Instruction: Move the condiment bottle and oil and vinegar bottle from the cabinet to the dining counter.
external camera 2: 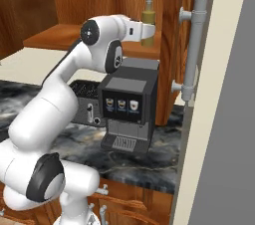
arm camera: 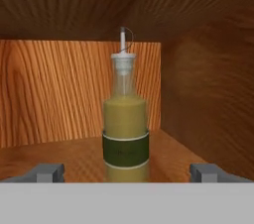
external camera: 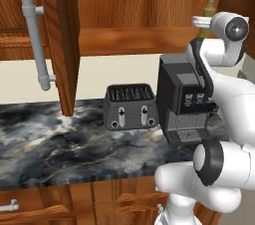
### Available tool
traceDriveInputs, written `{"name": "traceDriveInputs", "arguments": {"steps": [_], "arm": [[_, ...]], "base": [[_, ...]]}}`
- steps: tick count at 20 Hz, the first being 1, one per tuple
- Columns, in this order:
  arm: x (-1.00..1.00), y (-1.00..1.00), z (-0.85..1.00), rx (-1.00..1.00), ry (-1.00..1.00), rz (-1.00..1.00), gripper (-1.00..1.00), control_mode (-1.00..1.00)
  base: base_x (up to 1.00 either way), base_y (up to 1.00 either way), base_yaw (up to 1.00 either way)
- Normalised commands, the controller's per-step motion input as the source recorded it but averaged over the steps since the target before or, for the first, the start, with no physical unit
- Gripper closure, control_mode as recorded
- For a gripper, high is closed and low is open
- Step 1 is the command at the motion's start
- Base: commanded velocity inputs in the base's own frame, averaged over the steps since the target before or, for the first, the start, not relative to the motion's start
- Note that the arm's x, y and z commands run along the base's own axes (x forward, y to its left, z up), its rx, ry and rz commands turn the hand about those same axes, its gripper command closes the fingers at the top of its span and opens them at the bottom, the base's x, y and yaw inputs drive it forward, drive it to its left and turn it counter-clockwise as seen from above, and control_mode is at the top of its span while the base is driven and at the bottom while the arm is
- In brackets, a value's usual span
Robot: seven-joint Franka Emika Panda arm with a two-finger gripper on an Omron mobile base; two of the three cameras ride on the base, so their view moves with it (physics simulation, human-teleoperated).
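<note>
The oil and vinegar bottle [arm camera: 125, 129], olive-yellow with a dark label band and a thin grey spout, stands upright on the cabinet's wooden shelf [arm camera: 59, 156] near the right inner wall. My gripper [arm camera: 127, 173] is open, its two fingertips [arm camera: 47, 172] wide apart on either side of the bottle's base and touching nothing. From the right base, the arm reaches up into the cabinet [external camera 2: 60, 35] with the gripper [external camera 2: 147, 31] level with the bottle [external camera 2: 148, 20]. The bottle [external camera: 209, 12] peeks out behind the hand. The condiment bottle and the dining counter are out of view.
Below the cabinet, a toaster [external camera: 130, 105] and a dark coffee machine [external camera 2: 128, 104] stand on the marble kitchen top [external camera: 60, 139]. An open cabinet door [external camera: 64, 45] with a grey bar handle [external camera: 35, 40] hangs left; another handle [external camera 2: 191, 45] is right of the bottle.
</note>
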Motion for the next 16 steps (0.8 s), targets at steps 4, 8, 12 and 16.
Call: {"name": "traceDriveInputs", "arguments": {"steps": [4, 8, 12, 16], "arm": [[0.46, 0.0, 0.02, 0.0, 0.0, 0.0, -1.0, -1.0], [0.2, -0.24, 0.0, 0.0, 0.0, 0.0, -1.0, -1.0], [0.24, -0.19, 0.0, 0.0, 0.01, 0.0, -1.0, -1.0], [0.38, 0.0, 0.0, 0.0, 0.02, 0.0, -1.0, -1.0]], "base": [[0.0, 0.0, 0.0], [0.0, 0.0, 0.0], [0.0, 0.0, 0.0], [0.0, 0.0, 0.0]]}}
